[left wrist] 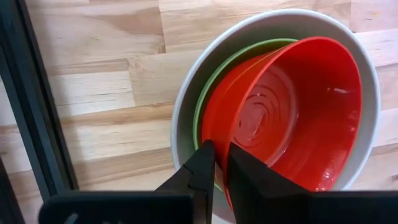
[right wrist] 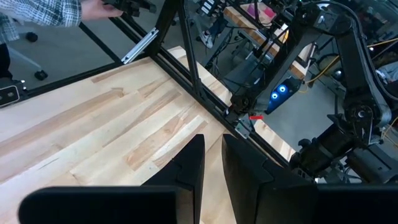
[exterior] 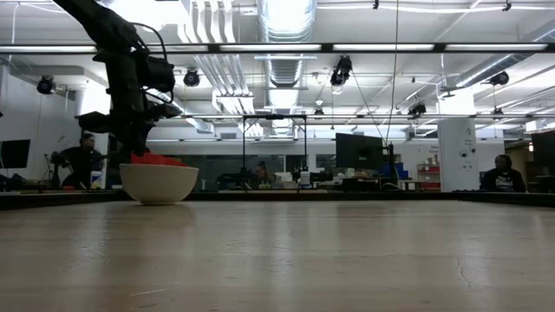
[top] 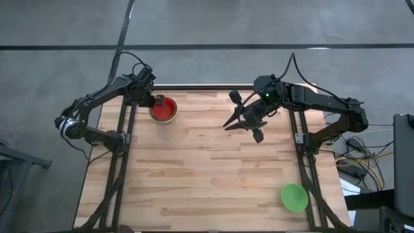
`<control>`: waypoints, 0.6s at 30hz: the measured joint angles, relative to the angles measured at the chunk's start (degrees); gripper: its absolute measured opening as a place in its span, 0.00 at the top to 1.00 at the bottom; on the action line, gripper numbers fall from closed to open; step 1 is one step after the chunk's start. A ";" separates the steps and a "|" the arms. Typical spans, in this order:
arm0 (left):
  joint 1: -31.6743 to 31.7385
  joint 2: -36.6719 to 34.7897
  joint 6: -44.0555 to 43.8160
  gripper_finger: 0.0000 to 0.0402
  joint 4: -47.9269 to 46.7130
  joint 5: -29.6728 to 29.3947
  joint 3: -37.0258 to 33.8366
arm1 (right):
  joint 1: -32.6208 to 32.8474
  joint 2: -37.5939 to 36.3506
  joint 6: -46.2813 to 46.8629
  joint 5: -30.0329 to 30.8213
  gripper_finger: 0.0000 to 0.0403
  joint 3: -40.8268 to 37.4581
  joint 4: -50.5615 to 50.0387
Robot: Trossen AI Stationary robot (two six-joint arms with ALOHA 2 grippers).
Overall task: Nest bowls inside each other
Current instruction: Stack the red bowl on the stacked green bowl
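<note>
While the stack in the upper left of the overhead frame already holds three bowls, the job looks only partly done: the red bowl (left wrist: 292, 112) sits tilted inside a green bowl (left wrist: 208, 106), of which only a thin rim shows, and both rest in the whitish-grey bowl (left wrist: 261, 28), which stands on the table (top: 207, 175) near its far left corner. From table height the pale bowl shows at the left of the frame with just a strip of red peeking over its rim. One more green bowl (top: 294, 197) lies alone, well apart, near the lower right corner of the overhead frame, so I'd judge it is yet to be brought over and dropped in; I cannot see a fifth bowl anywhere in these views. The red one also leans rather than sitting flat, so it may need to settle. The left hand (left wrist: 221, 165) is right at the stack, its two dark fingers astride the near rim of the red bowl, one finger outside and one inside, with only a narrow gap between them; whether they pinch the rim or have just let go I cannot tell. That arm reaches in from the left edge, bent at the elbow. The right hand (top: 249, 123) hangs over the upper middle of the table, holding nothing, its fingers a little apart.
</note>
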 joint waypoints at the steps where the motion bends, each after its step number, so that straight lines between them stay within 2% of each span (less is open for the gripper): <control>1: 0.00 0.00 -0.02 0.91 0.02 0.04 0.00 | 0.01 -0.01 -0.01 0.00 0.87 0.00 0.00; 14: 0.00 0.00 -0.14 0.91 0.03 0.68 0.00 | 0.01 0.00 -0.06 0.00 0.87 0.00 0.00; 18: 0.00 0.00 -0.15 0.87 0.04 1.29 0.00 | 0.00 0.00 -0.14 0.00 0.87 0.00 0.00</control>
